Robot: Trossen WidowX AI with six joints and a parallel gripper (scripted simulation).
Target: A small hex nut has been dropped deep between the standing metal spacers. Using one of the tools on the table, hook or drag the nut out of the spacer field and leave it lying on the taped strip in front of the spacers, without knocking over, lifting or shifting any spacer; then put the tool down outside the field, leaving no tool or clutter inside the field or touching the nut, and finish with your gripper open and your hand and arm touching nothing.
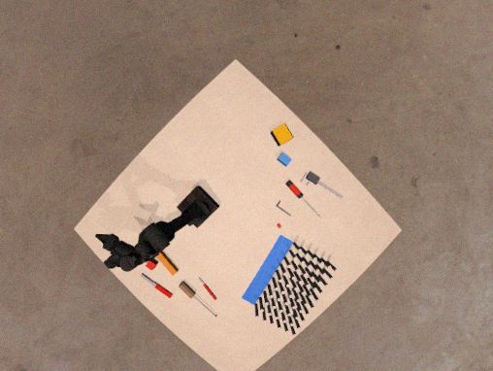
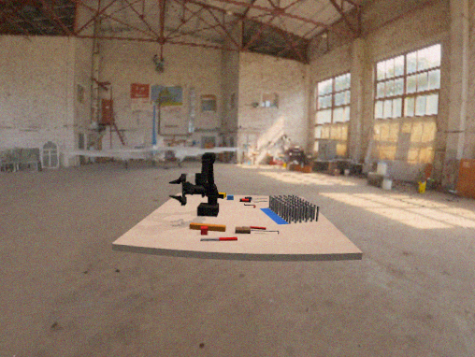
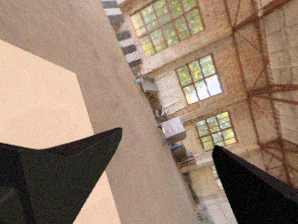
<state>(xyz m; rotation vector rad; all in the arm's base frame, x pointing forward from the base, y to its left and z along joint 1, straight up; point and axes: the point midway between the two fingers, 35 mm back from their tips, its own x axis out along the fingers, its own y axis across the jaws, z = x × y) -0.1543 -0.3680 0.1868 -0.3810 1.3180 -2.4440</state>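
Observation:
My gripper is open and empty, raised above the table's left side, far from the spacers. The black metal spacers stand in rows at the right. The blue taped strip lies along their near side; no nut can be made out on it. The hex nut cannot be made out in any view. A brown-handled tool with a long thin rod, bent at its tip, lies on the table. A red-and-black screwdriver and an L-shaped key lie beyond the strip.
An orange bar, a red block, a red-handled tool and a small red tool lie near the arm. A grey tool, a blue block and a yellow block lie farther off.

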